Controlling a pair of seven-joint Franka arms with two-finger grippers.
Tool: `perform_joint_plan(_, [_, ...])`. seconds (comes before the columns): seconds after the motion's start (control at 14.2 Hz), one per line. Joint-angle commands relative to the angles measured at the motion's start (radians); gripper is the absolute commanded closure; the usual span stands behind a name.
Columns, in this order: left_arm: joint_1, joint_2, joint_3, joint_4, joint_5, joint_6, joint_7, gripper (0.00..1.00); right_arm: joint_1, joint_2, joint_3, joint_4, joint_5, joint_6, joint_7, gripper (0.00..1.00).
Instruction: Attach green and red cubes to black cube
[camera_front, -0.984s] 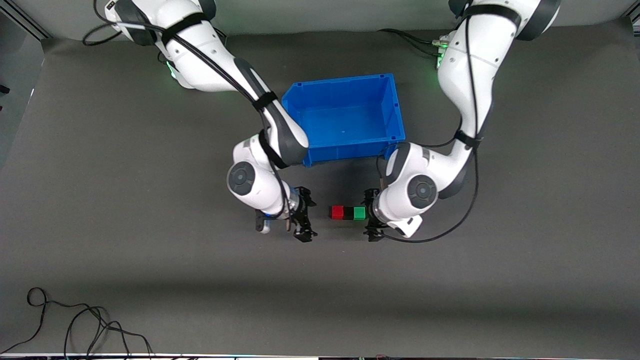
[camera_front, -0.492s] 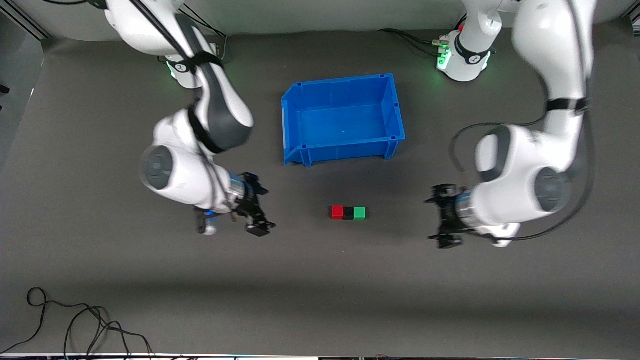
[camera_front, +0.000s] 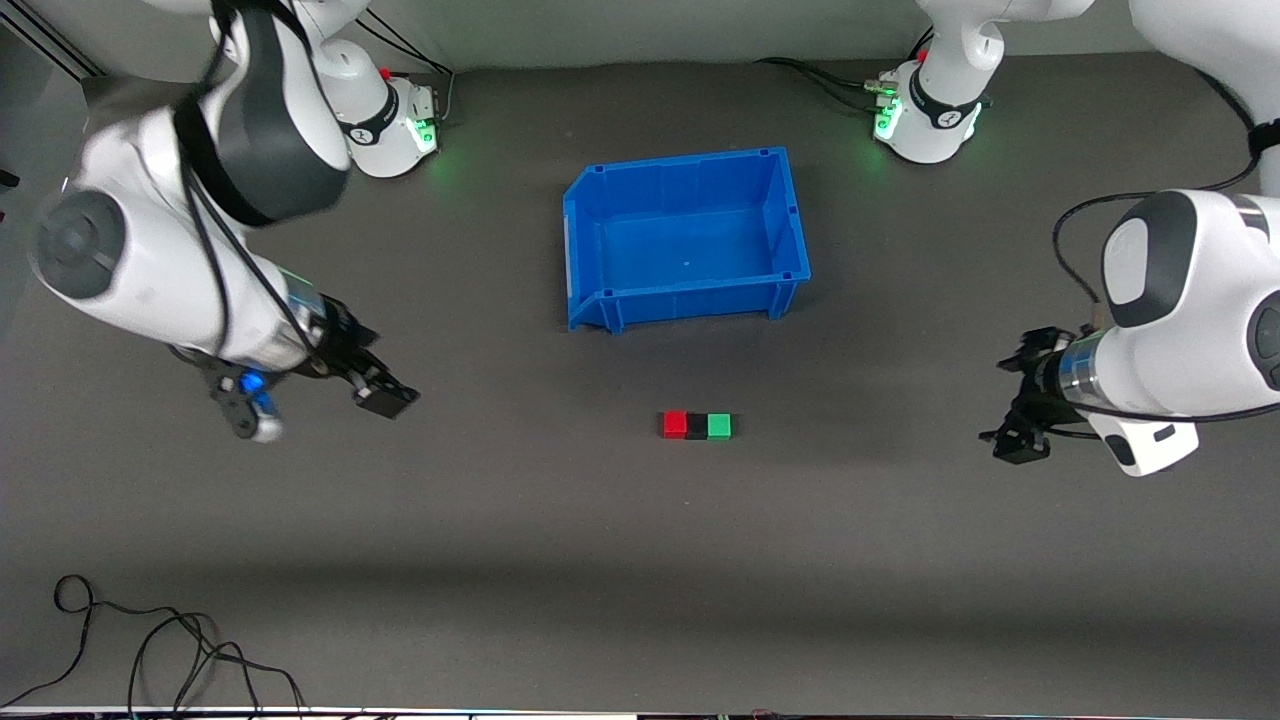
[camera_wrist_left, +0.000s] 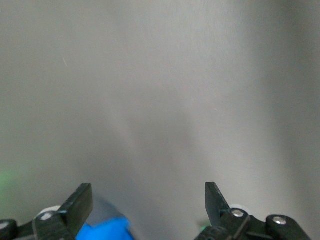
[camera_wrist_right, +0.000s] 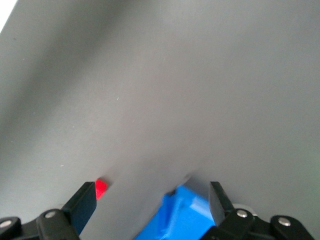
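The red cube (camera_front: 675, 424), the black cube (camera_front: 697, 427) and the green cube (camera_front: 719, 426) lie in one touching row on the dark table, black in the middle, nearer to the front camera than the blue bin (camera_front: 690, 300). My left gripper (camera_front: 1012, 400) is open and empty, up in the air over the table toward the left arm's end, well apart from the row. My right gripper (camera_front: 375, 378) is open and empty over the right arm's end. The right wrist view shows the open gripper (camera_wrist_right: 151, 200) and a corner of the red cube (camera_wrist_right: 101, 188). The left wrist view shows the open gripper (camera_wrist_left: 146, 200).
The blue bin is open-topped and holds nothing; it also shows in the right wrist view (camera_wrist_right: 185, 215) and the left wrist view (camera_wrist_left: 107, 230). Loose black cables (camera_front: 150, 650) lie at the table's front corner on the right arm's end. The arm bases (camera_front: 385, 100) (camera_front: 925, 110) stand along the back.
Both grippers have drawn away from the cube row, each toward its own arm's end of the table and upward. The three cubes have stayed in place, joined.
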Motion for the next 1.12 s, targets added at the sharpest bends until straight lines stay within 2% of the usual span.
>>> perform_joint_plan(0.0, [0.021, -0.038, 0.001, -0.009, 0.094, -0.049, 0.246, 0.0, -0.126, -0.17, 0.118, -0.118, -0.117, 0.002, -0.179, 0.0])
perform_joint_plan(0.21, [0.078, -0.098, -0.001, -0.034, 0.088, -0.07, 0.409, 0.0, -0.367, -0.265, 0.326, -0.16, -0.243, -0.04, -0.401, 0.0])
perform_joint_plan(0.35, [0.096, -0.107, -0.001, -0.029, 0.082, -0.111, 0.497, 0.0, -0.511, -0.288, 0.409, -0.158, -0.254, -0.047, -0.582, 0.0])
perform_joint_plan(0.49, [0.104, -0.104, -0.001, -0.015, 0.077, -0.162, 0.647, 0.0, -0.596, -0.302, 0.436, -0.154, -0.254, -0.047, -0.742, 0.0])
perform_joint_plan(0.7, [0.106, -0.106, -0.004, 0.02, 0.062, -0.222, 0.69, 0.0, -0.72, -0.308, 0.503, -0.151, -0.254, -0.03, -0.932, 0.0])
perform_joint_plan(0.84, [0.106, -0.106, -0.002, 0.064, 0.023, -0.265, 0.692, 0.0, -0.719, -0.297, 0.5, -0.154, -0.255, -0.001, -0.983, 0.0])
perform_joint_plan(1.05, [0.107, -0.179, -0.005, 0.038, 0.0, -0.25, 0.69, 0.0, -0.711, -0.294, 0.5, -0.158, -0.256, 0.004, -0.982, 0.0])
